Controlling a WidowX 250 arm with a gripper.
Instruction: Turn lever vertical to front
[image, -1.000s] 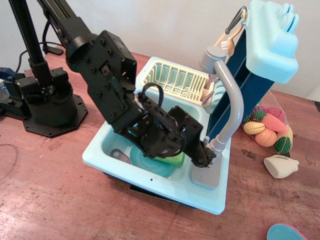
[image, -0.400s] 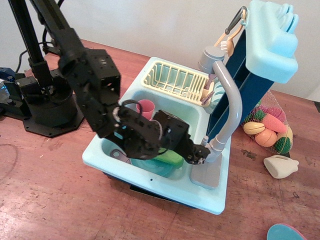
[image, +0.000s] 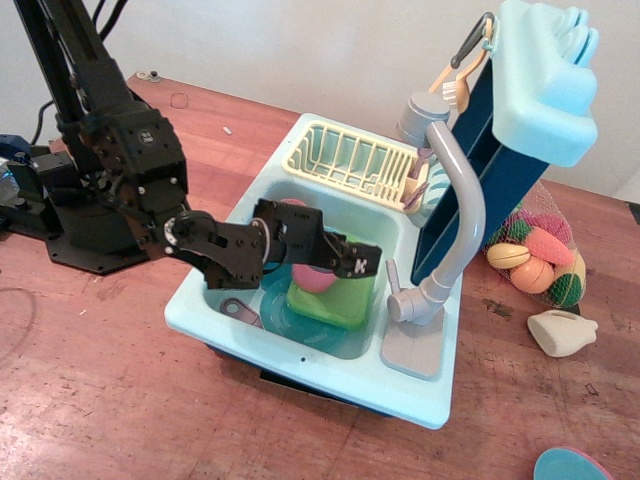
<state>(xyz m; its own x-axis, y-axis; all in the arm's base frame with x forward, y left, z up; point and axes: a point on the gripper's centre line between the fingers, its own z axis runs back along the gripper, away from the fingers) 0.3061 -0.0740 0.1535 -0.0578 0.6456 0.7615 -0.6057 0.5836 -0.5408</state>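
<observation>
The toy faucet's round grey base (image: 405, 304) sits on a flat grey plate (image: 412, 350) at the sink's right rim. The lever (image: 392, 274) is a short grey tab that rises from the left side of the round base. The tall curved spout (image: 466, 200) rises behind it. My black gripper (image: 362, 262) hovers over the basin just left of the lever, a small gap away and not touching it. Its fingers look closed together with nothing between them.
In the light blue sink (image: 300, 362) a pink cup (image: 312, 277) rests on a green block (image: 327, 300) under my gripper. A yellow dish rack (image: 350, 160) is behind. A blue shelf (image: 540, 80), a net bag of toy fruit (image: 540, 255) and a white piece (image: 560, 332) are right.
My gripper was at the faucet base against the lever. It has pulled back to the left over the basin, and the lever now shows standing free.
</observation>
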